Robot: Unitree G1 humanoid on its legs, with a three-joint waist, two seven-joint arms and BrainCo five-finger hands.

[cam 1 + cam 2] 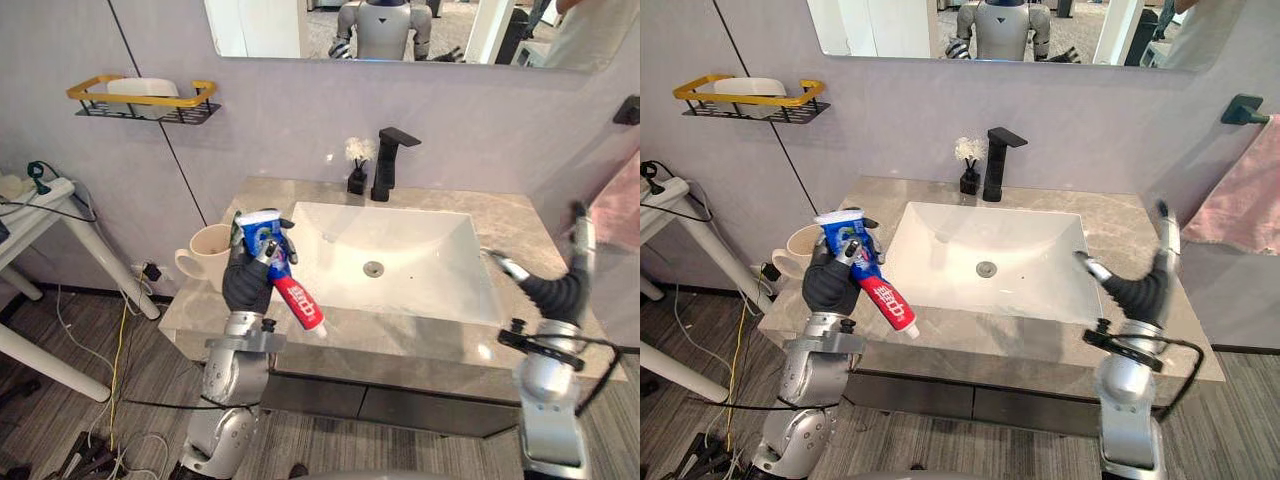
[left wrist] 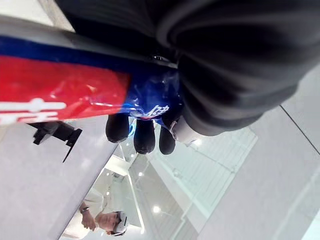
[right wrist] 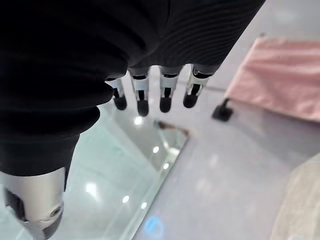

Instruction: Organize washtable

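- The grey stone washtable top (image 1: 505,215) is mostly bare, so there looks to be little left to tidy on it.
- The white sink basin (image 1: 425,240) sits sunk in the middle of the top, leaving 2 side strips as the main places to stand things.
- A pink towel (image 1: 1245,195) hangs on the wall to the right, apart from the work.
- A wall shelf (image 1: 140,99) with a yellow rim hangs up to the left and carries a white dish. It seems meant for soap, not for the tube.
- The right hand (image 1: 560,292) is raised over the right strip. Its fingers are straight and point up, its thumb is spread and it holds nothing. It is moving and stays clear of the other arm.
- The left hand (image 1: 245,285) is lifted above the left strip, just in front of the mug. Its fingers are wrapped tight round the tube's blue upper half, which probably leaves the lower end free to go in first.
- The black faucet (image 1: 388,165) stands behind the basin, well apart from both hands.
- The cream mug (image 1: 205,255) stands upright on the left strip with its mouth open. I judge it the likely holder for the tube.
- The toothpaste tube (image 1: 298,300) hangs tilted in the left hand, flat crimped end up and white cap down toward the front edge.
- A small dark vase of white flowers (image 1: 357,165) stands just beside the faucet, tucked at the back.
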